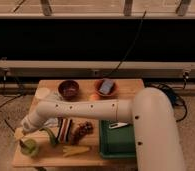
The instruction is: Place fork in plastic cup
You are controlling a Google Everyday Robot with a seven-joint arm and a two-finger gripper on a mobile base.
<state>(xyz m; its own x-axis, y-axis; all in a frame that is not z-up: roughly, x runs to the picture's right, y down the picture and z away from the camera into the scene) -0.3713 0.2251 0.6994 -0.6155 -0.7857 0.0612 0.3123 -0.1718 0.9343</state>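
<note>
My arm point(91, 107) was cream-white, row of small dark holes along it. My gripper point(22, 134) at table's left edge, same pale cream. Plastic cup point(30, 147) was yellow-green, fork point(24, 144) a thin dark stick in it. Table point(51, 158) light tan wood. Tray point(117, 142) deep green, white utensil point(118, 125) on it. Bowl point(68, 88) dark maroon. Grapes point(82, 130) dark red. Orange bowl point(106, 89) held grey-blue thing.
</note>
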